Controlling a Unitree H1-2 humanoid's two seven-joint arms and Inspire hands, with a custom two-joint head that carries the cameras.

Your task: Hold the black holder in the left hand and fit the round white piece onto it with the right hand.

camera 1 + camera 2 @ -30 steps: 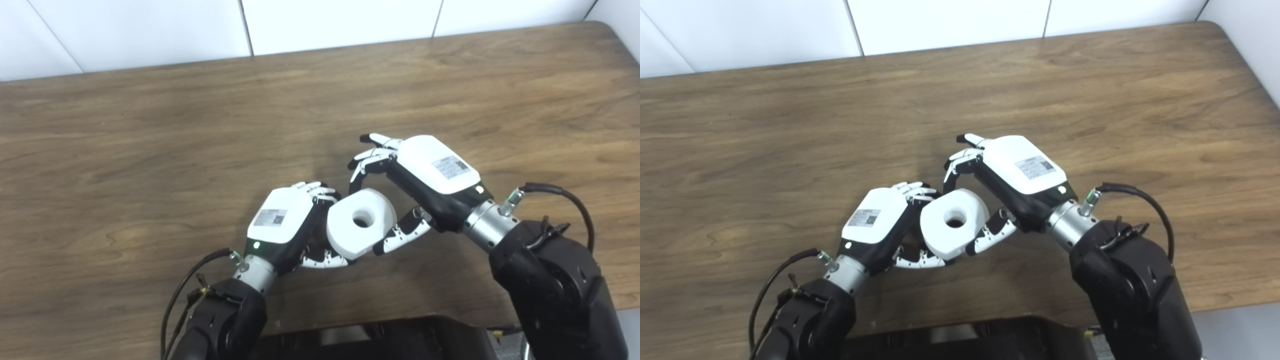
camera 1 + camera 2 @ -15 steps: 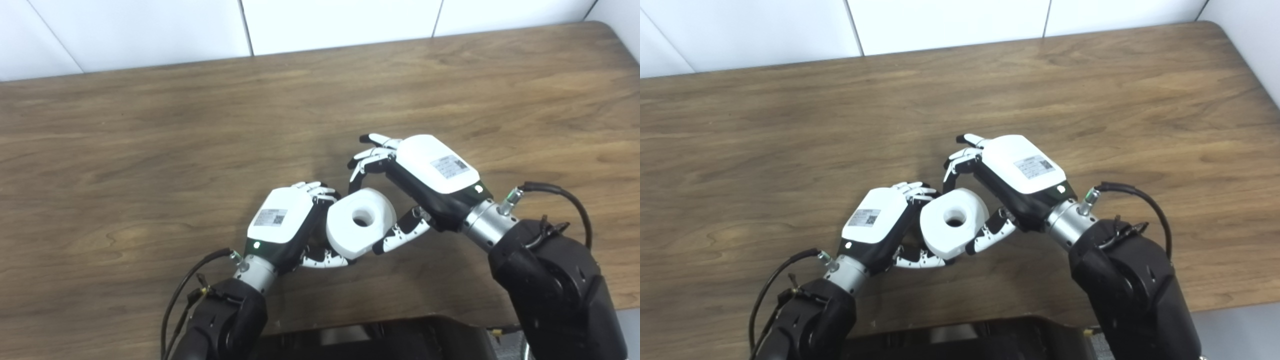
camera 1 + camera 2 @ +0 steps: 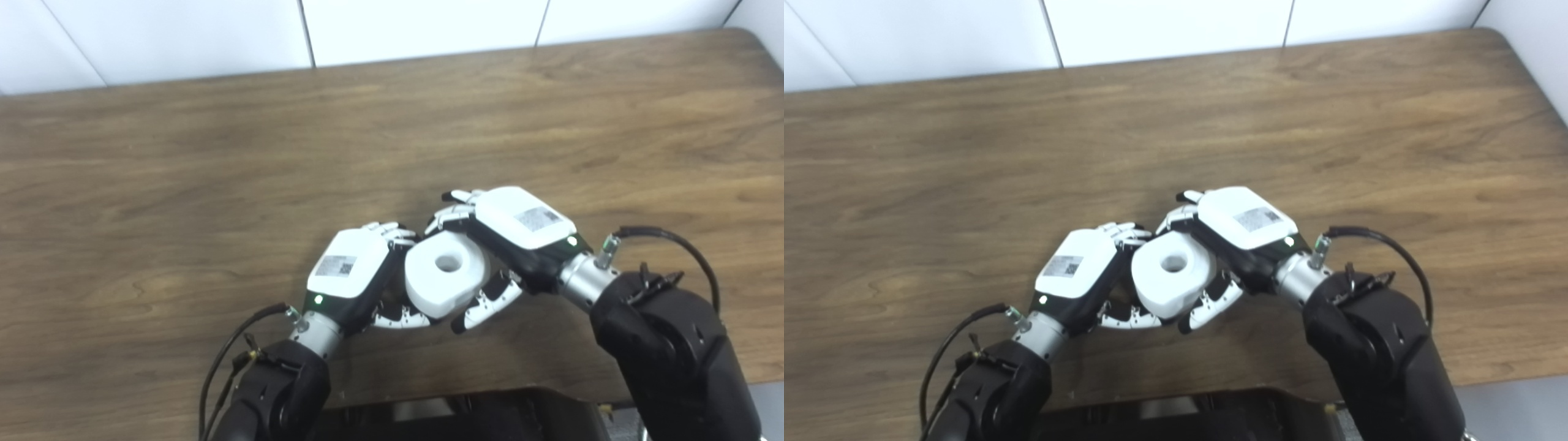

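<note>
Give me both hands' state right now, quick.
Left hand: curled shut beside the round white piece; what it grips is hidden.
Right hand: part open around the round white piece.

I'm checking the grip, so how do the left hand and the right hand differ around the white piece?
The left hand sits left of the white piece, its thumb curling under the near edge; the right hand sits right, its fingers over the far edge. The left wrist angles up from below; the right comes in from the side. The left stays curled by it; the right has opened a little.
</note>
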